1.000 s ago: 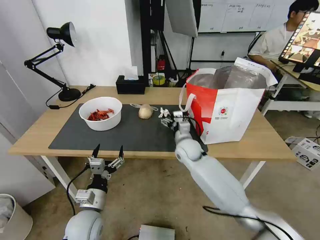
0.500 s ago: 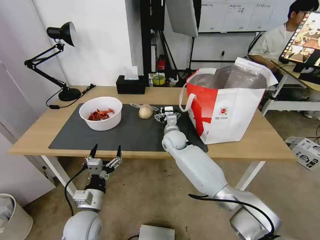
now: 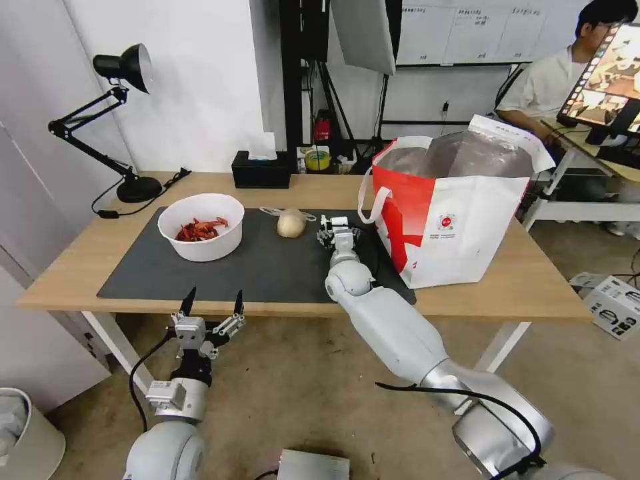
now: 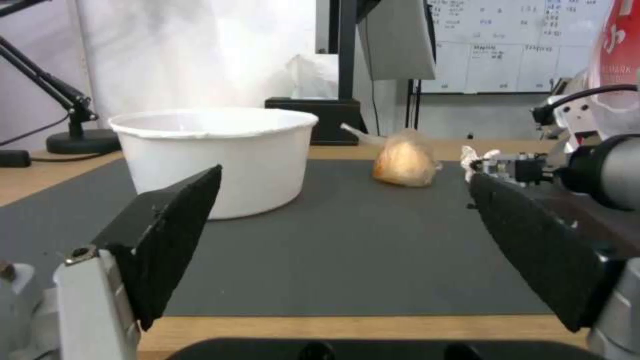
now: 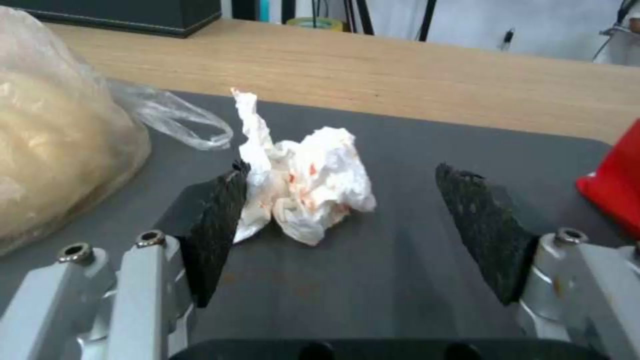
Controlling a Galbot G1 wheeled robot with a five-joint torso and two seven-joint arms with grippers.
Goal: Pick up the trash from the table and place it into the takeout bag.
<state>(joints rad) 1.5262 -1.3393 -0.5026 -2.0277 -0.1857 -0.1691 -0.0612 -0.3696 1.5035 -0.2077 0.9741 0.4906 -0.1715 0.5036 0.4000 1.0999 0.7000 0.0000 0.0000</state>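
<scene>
My right gripper (image 3: 333, 231) (image 5: 343, 192) stands open low over the dark mat (image 3: 267, 267), just left of the red-and-white takeout bag (image 3: 460, 213). A crumpled white tissue (image 5: 307, 185) (image 4: 477, 155) with orange stains lies between its fingers and touches one pad (image 5: 217, 220). The beige wrapped lump (image 3: 291, 223) (image 5: 60, 150) sits beside it. Farther left stands the white bowl (image 3: 201, 227) (image 4: 213, 150) of red shells. My left gripper (image 3: 212, 303) (image 4: 345, 177) hangs open and empty just in front of the table's (image 3: 467, 300) front edge.
A black tissue box (image 3: 261, 170) stands at the table's back edge, and a tape roll sits behind the table. A black desk lamp (image 3: 127, 67) rises from the back left corner. On the floor are a white bin (image 3: 20, 427) and a cardboard box (image 3: 617, 303).
My right arm has swung left and forward from beside the bag to the tissue, and its fingers now straddle it. The left arm has barely moved.
</scene>
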